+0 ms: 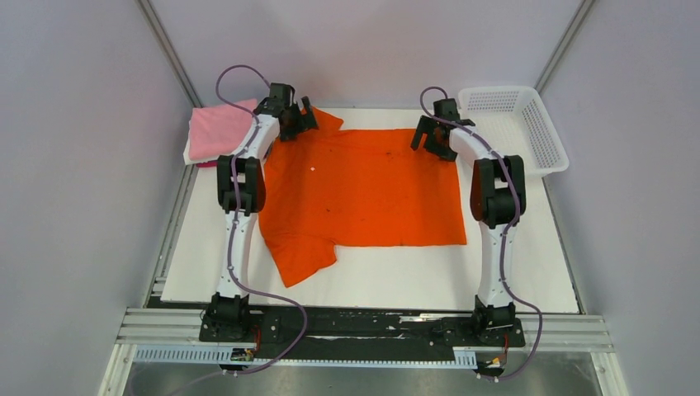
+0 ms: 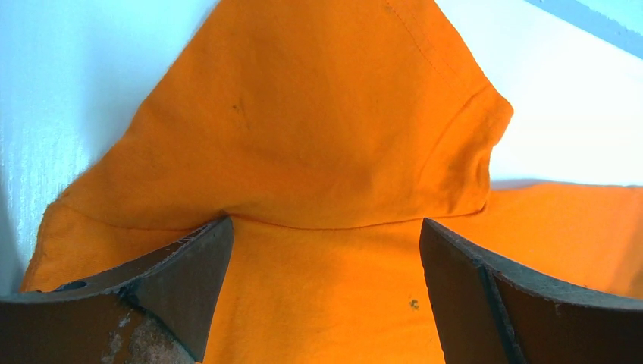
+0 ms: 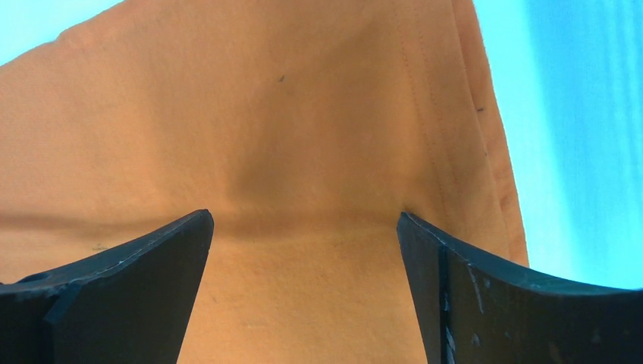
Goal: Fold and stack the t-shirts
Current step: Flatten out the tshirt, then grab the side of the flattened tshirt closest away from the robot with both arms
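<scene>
We've got the orange shirt (image 1: 363,190) flat and unfolded, the pink shirt (image 1: 216,132) folded left of it. Left gripper (image 1: 301,115) and right gripper (image 1: 425,139) gape wide at the orange shirt's far edge, holding nothing.

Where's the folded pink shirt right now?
Top view: the pink shirt sits at the far left corner of the table, just left of the left gripper and the orange shirt.
</scene>
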Robot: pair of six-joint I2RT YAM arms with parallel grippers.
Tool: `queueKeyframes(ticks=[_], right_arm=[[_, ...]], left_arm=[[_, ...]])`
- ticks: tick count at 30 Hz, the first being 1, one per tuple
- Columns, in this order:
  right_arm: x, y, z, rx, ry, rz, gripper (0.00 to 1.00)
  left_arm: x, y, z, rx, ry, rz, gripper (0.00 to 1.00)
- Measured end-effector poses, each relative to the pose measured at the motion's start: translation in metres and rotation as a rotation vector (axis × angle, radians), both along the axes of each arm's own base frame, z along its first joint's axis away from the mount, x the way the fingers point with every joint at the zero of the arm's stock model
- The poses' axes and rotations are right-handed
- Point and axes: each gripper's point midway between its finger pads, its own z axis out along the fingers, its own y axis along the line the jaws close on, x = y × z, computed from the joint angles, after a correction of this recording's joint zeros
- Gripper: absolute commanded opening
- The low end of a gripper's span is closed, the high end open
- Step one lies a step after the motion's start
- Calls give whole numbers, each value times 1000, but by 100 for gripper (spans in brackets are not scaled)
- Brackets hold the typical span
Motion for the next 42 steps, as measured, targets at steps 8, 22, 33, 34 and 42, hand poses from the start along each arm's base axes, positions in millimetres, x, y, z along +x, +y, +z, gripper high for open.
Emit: queueKeyframes(ticks=[8,22,33,34,42], right_arm=[[-21,4,45,-22,-40,55,100],[-154,51,121,100,-144,143,100],[-250,-5,103,115,-181,-79,100],[-252,-8,101,112,-181,-92,100],[-257,-11,75,92,-126,-104,100]], left_arm=[[-46,-5,21,15,51,-75,100],[-292,-30,130,125,-30,-106,100],[-467,6,16,286,388,-121,98],[-472,7,11,292,407,-117,96],[-496,6,-11,273,479,-85,71]])
